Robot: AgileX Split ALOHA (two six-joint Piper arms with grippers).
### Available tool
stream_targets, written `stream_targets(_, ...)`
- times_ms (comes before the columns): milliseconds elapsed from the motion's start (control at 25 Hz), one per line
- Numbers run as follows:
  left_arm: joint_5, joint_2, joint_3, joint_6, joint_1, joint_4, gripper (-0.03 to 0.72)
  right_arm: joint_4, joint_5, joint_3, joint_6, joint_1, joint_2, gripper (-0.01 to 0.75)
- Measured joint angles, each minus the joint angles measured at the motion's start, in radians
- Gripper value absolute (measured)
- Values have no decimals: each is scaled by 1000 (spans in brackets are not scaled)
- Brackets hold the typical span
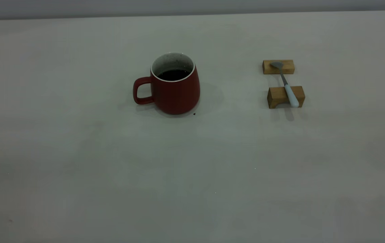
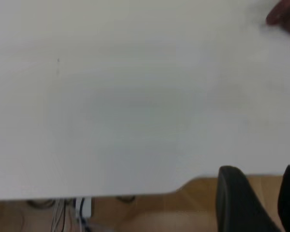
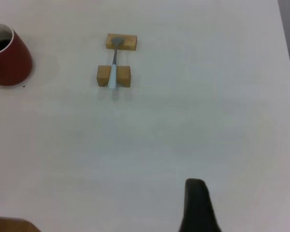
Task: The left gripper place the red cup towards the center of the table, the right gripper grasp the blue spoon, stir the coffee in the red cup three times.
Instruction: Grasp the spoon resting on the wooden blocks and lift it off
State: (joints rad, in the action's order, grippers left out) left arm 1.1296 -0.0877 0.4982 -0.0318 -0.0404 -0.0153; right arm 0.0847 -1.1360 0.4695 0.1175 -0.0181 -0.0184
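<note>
Nothing started yet tbh. Red cup (image 1: 175, 85) w/ coffee (image 1: 174, 74) sat mid-table (image 1: 192, 175), blue spoon (image 1: 287, 86) across two wooden blocks (image 1: 286, 96) to its right. Left gripper (image 2: 258, 200) fingers apart, hanging at the table edge; right gripper (image 3: 198, 205) can't tell. Next imo: left reaches for the cup.

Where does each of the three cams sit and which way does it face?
Exterior: off the rig, angled down at the table with the red cup and the blue spoon across two wooden blocks; no arm in frame.
Left wrist: high over the table's edge, mostly bare top; dark left gripper fingers show, a red sliver at one corner.
Right wrist: high, looking down at spoon and cup; one dark finger shows.
Shared: exterior and right wrist both show cup, spoon, blocks.
</note>
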Motion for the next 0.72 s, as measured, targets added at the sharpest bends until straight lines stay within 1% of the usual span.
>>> stream_targets(320, 1, 105, -11, 0, 0, 7, 287, 0, 0, 0, 0, 0, 0, 565)
stream_targets(720, 1, 106, -11, 0, 0, 7, 287, 0, 0, 0, 0, 0, 0, 565)
